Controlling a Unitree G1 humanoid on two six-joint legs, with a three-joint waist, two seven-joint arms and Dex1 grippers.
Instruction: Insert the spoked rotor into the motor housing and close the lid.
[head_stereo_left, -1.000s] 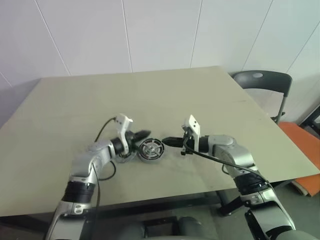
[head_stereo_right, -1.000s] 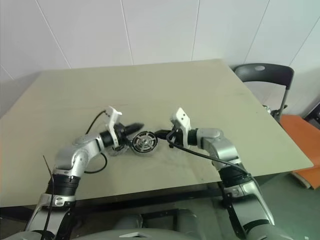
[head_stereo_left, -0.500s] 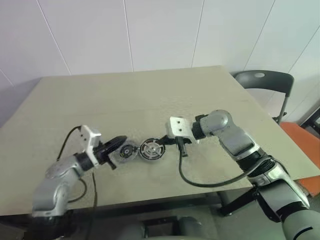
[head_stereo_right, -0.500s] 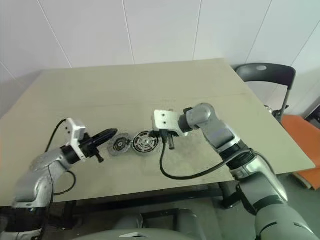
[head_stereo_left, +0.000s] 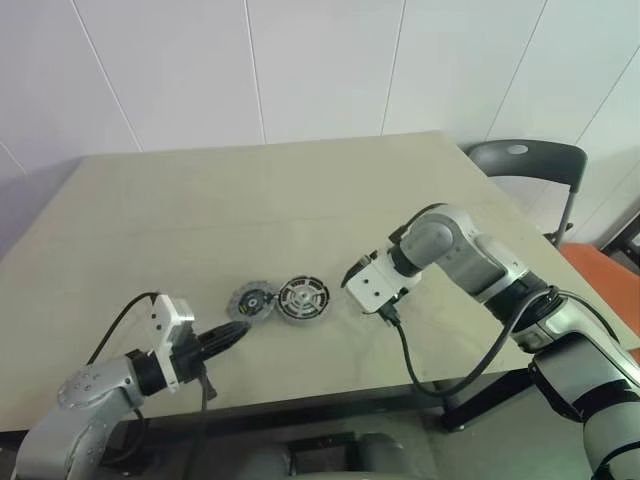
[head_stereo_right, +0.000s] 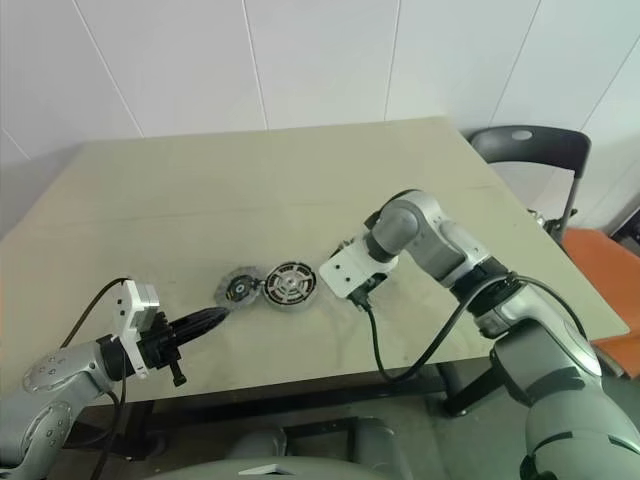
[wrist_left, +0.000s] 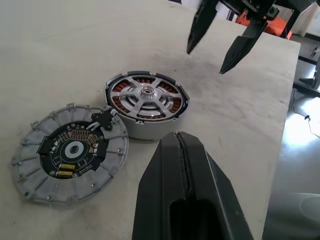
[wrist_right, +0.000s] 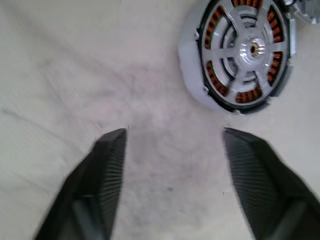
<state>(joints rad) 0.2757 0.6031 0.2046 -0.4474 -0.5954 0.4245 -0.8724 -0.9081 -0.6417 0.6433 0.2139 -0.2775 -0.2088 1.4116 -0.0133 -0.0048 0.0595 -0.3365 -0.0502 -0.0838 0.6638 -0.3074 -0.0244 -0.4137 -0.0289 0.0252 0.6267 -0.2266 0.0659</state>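
Observation:
The motor housing, a thick puck with copper windings and a silver spoked centre, lies mid-table. Touching its left side lies the lid, a thin flat grey wheel with fine radial ribs and a dark middle. My left gripper is shut and empty, low near the table's front left, pointing at both parts from a hand's width away. My right gripper hangs open over bare table just right of the housing, pointing steeply down and touching nothing.
The beige table stretches wide behind the parts. A grey chair stands off its far right corner, and an orange object lies on the floor to the right. Cables hang from both wrists.
My left gripper drew back from the housing toward the table's front left, still shut, uncovering the lid. My right wrist rolled to point down and its fingers opened. The housing stayed put.

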